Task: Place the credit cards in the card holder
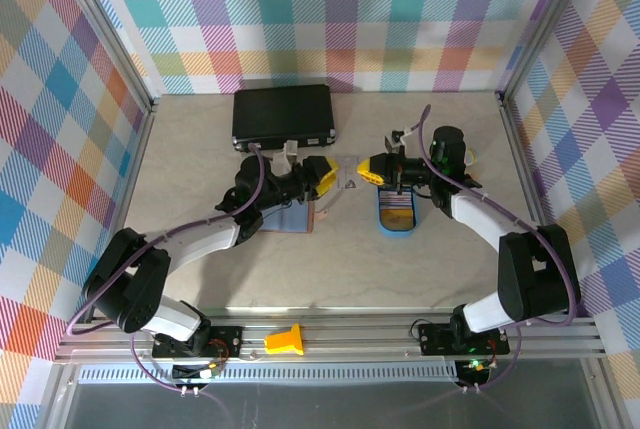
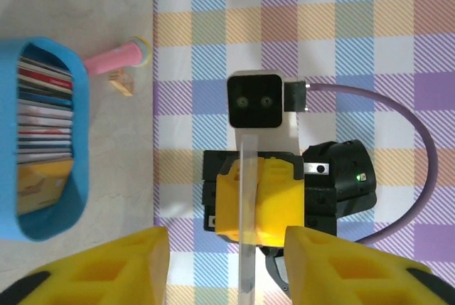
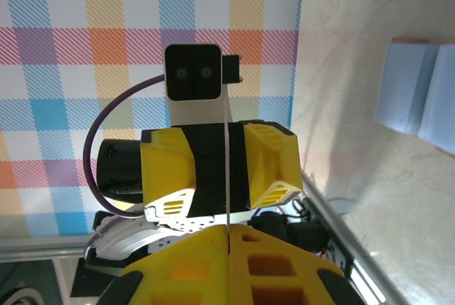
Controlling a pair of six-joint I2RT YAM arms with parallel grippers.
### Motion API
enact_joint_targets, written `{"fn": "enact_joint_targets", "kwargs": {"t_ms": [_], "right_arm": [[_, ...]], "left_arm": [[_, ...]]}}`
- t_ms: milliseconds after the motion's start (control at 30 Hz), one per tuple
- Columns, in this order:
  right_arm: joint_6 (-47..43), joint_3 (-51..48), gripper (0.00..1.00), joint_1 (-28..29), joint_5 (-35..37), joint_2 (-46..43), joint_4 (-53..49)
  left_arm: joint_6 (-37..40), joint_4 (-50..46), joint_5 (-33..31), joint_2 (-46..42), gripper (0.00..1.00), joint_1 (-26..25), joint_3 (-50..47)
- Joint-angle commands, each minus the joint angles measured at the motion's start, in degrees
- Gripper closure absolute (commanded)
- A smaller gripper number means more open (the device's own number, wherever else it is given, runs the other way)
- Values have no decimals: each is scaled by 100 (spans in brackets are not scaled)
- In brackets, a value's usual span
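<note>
Beige table [image 1: 400,269], grey credit card [image 1: 348,181] tight in right claw [image 1: 364,173].

**Bright, even light with soft shadows**

Diffuse light from above fills all three views. Shadows on the tabletop [image 1: 330,269] are faint and soft-edged, with no harsh glare. In both wrist views the nearest yellow fingers [image 2: 106,269] look blurred, while the background is sharper.
</note>
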Motion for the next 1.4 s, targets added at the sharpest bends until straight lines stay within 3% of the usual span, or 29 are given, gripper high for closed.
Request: {"fn": "enact_joint_targets", "kwargs": {"t_ms": [0,100,200,267,367,467,633,800,1000,1200,1367], "right_arm": [[-549,-177,100,19,442,-257,-78],[-1054,-304,100,207,1013,-408,-484],[-1540,-415,100,677,1928,-485,-854],[-1752,-463,100,1181,2705,-491,-928],[-1852,-404,100,1816,3669,-306,-1028],[-1741,-286,100,2219,4240,82,-917],[-1713,98,100,2644,4579,855,-783],[-1715,491,100,2914,4808,1448,-664],[-1664,836,100,3040,4953,1930,-722],[-1845,1086,100,3139,5089,2205,-724],[-1869,1228,100,3159,5094,2386,-777]], "left_arm": [[-255,316,-51,-475,35,551,-422],[196,-1064,83,-1067,33,1247,-779],[1478,-2621,325,-1656,36,1919,-819],[2556,-4143,93,-1920,37,2218,-503],[3666,-5425,-449,-1908,35,2284,-55],[4033,-5586,-388,-1566,32,2329,57],[4434,-5412,-97,-778,33,2340,102],[4475,-4611,205,-269,45,2338,-76],[4503,-4204,95,-57,50,2338,-170],[4598,-4139,1,352,55,2341,-128],[4799,-4468,-455,327,68,2339,-59]]}}
